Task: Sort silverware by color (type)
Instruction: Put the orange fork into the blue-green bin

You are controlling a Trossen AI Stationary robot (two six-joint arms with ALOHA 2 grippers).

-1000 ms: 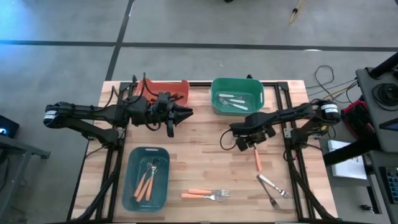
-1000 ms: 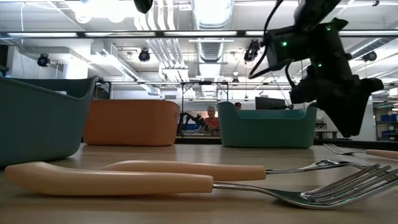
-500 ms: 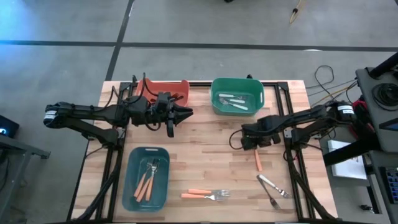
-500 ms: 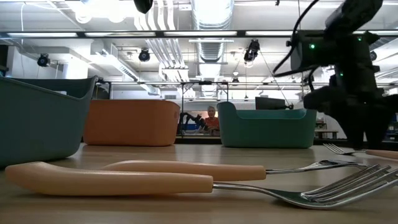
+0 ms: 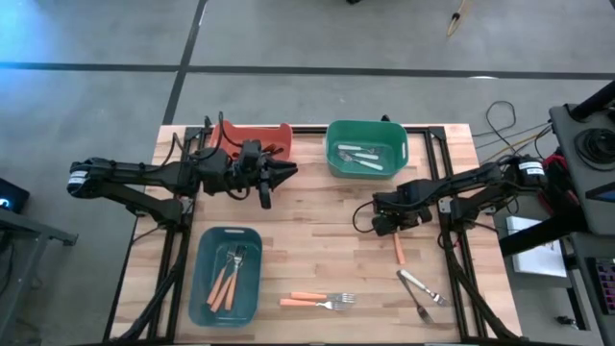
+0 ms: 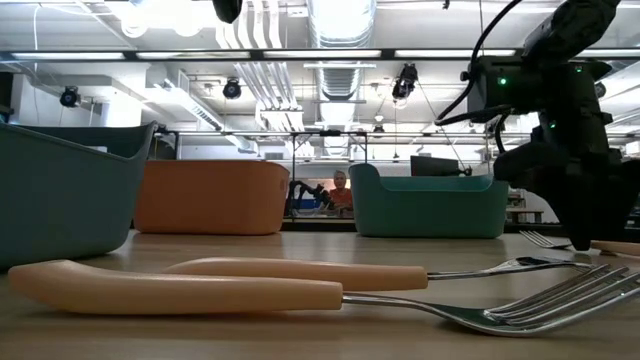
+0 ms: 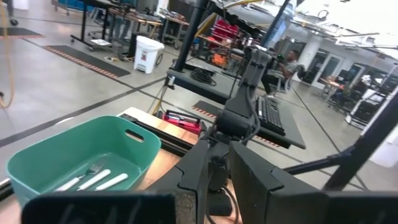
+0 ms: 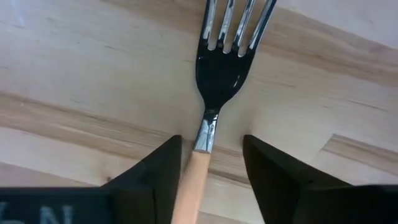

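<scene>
The sorting looks partly done. At the left, the left gripper (image 5: 280, 173) hovers idle above the wooden tabletop (image 5: 317, 207) just in front of the orange-red plastic bin (image 5: 252, 137); its fingers look nearly together with nothing between them, though the frames do not settle this. What that bin holds cannot be made out. Nearer the front, the blue-grey rectangular bin (image 5: 229, 275) holds several orange-handled forks (image 5: 226, 281). Beside it, two more orange-handled metal forks (image 5: 317, 300) lie loose on the bare wood. The teal bin (image 5: 366, 147) at the back holds a few white-handled utensils (image 5: 361, 154). Further right, the right gripper (image 5: 392, 225) is low over a single orange-handled fork (image 8: 211, 99), fingers (image 8: 158, 171) spread either side of its neck and not yet closed. Near the front right corner, a white-handled utensil and a dark-handled one also wait. So at least five pieces are left to sort.
</scene>
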